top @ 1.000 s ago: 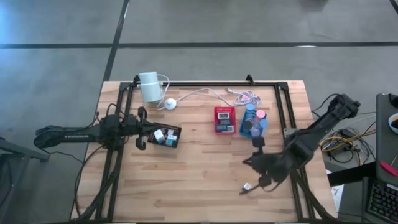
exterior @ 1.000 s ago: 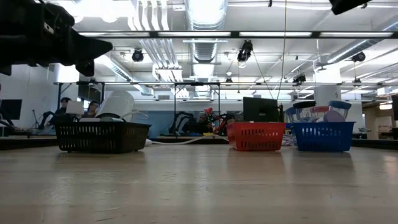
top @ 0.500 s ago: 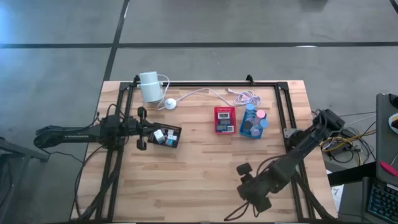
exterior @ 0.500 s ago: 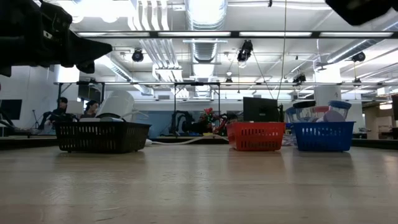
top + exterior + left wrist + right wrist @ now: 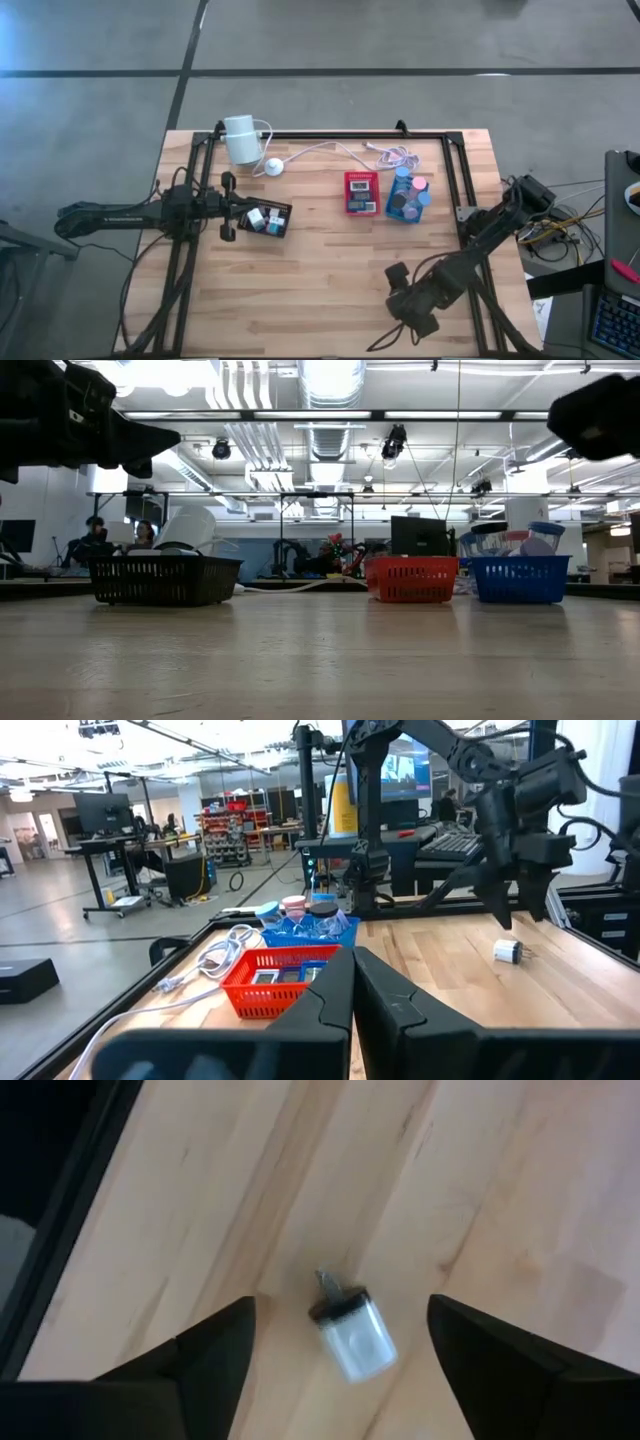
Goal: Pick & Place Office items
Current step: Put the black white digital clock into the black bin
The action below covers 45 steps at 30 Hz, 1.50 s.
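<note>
Right gripper (image 5: 335, 1350): over the near right part of the tabletop (image 5: 320, 270), pointing down, fingers (image 5: 215, 1355) spread wide apart and holding nothing.
Small white piece (image 5: 348, 1330): a tiny white item with a dark cap and a metal tab, lying on its side on the bare wood between the right gripper's fingers, touching neither; it also shows in the left wrist view (image 5: 507, 952) as a white speck below that gripper.
Left gripper (image 5: 232, 206): at the left side of the tabletop, level, its tips at the edge of the black basket (image 5: 284, 208); fingers (image 5: 330, 1005) pressed together, nothing between them.
Black basket: left of centre, with a few small white and teal pieces (image 5: 257, 219) inside.
Red basket (image 5: 361, 193): near the middle, holding flat pieces.
Blue basket (image 5: 395, 209): just beside the red one on its right, filled with round-topped pieces in pink, blue and black (image 5: 412, 190).
White cylinder (image 5: 240, 138): at the far left edge of the tabletop, its white cable running along the far side, with a round puck (image 5: 272, 167) near it.
Background: in the low view, people (image 5: 92, 532) sit far off behind the black basket.
</note>
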Available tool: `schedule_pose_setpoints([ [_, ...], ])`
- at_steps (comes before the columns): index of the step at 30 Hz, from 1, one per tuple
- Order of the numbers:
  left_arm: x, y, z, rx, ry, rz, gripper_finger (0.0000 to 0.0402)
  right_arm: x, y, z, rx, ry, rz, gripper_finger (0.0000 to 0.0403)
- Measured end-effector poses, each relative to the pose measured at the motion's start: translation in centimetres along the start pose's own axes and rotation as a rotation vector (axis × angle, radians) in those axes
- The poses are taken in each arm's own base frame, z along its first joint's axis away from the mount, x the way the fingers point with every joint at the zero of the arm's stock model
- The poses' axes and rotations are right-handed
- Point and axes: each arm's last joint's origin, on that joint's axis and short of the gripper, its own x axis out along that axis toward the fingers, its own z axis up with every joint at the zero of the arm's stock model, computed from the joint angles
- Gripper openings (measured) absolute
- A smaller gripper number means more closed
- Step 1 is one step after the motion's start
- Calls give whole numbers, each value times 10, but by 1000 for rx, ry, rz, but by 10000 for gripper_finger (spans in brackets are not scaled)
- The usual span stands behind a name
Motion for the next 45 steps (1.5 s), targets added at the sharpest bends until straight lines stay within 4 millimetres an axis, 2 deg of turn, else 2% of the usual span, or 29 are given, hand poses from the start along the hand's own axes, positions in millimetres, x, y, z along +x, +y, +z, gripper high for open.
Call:
schedule_pose_setpoints([
  [6, 0, 0, 0, -5, 1, 0, 10, 18, -2, -10, -26, -22, 7, 291],
  [12, 0, 0, 0, -11, 1, 0, 10, 26, -5, -20, -41, 15, -6, 278],
  [28, 0, 0, 0, -23, 2, 0, 10, 31, -7, -23, -77, 3, -21, 233],
  [38, 0, 0, -1, -63, 12, 0, 10, 38, -10, -33, -53, 11, -23, 231],
  [45, 0, 0, -1, -84, 10, 9, 10, 41, -9, -32, -35, -21, 5, 230],
])
